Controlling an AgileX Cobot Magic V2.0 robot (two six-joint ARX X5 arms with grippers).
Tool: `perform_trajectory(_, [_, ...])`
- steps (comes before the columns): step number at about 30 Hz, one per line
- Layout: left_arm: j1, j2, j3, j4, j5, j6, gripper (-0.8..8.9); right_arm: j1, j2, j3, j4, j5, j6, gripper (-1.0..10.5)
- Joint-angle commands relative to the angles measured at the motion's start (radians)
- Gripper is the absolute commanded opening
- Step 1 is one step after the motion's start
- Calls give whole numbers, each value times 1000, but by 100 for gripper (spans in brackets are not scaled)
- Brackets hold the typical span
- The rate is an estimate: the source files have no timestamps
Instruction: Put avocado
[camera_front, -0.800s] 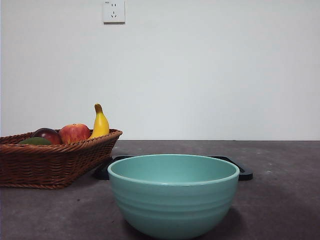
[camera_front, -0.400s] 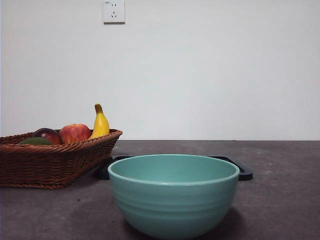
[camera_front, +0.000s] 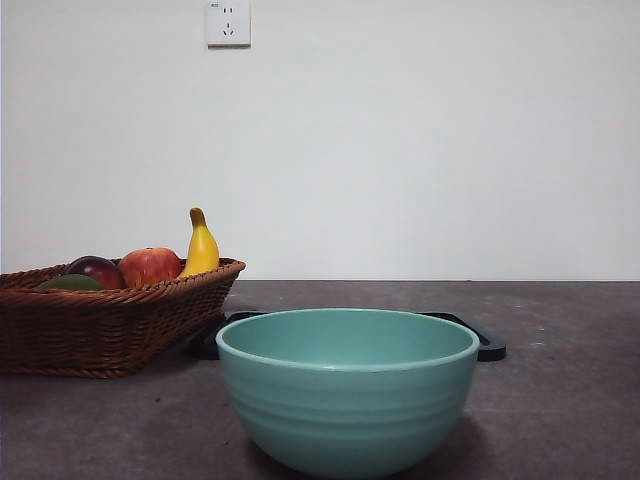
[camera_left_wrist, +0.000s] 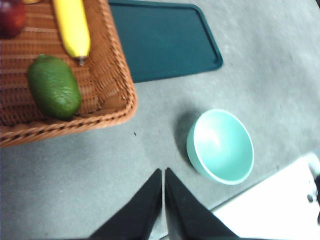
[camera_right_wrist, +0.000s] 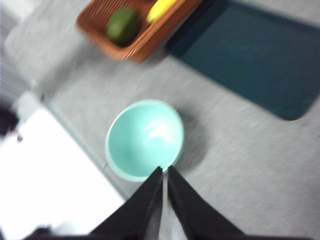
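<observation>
Wicker basket (camera_left_wrist: 107, 95) with avocado (camera_left_wrist: 53, 86)
Avocado lies inside beside banana (camera_left_wrist: 73, 26); teal bowl (camera_left_wrist: 222, 146) empty on surface (camera_left_wrist: 90, 165); left tool (camera_left_wrist: 163, 172) and right tool (camera_right_wrist: 164, 171) closed, empty, aloft.

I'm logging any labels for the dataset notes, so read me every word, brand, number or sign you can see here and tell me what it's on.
No text can be read in any view.
Wall socket: a small dark mark at its top left corner, too small to read.
Avocado, banana, wicker basket, teal bowl and dark tray: no labels or stickers show.
</observation>
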Motion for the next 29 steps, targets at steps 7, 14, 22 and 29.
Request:
perform_trajectory(7, [-8,6,18,-18,4,26,190,49,13,20,2,1,-27,160])
perform_trajectory(14, [-8,10,18,-9,-5,17,386,49,13,20,2,3,-19,402])
perform_trajectory(22, [-14,96,26,82,-107,-5,383,49,13,20,2,3,-10,402])
perform_trajectory(29, [-62,286,82,157,-246,-3,382,49,13,20,3,3,-9,402])
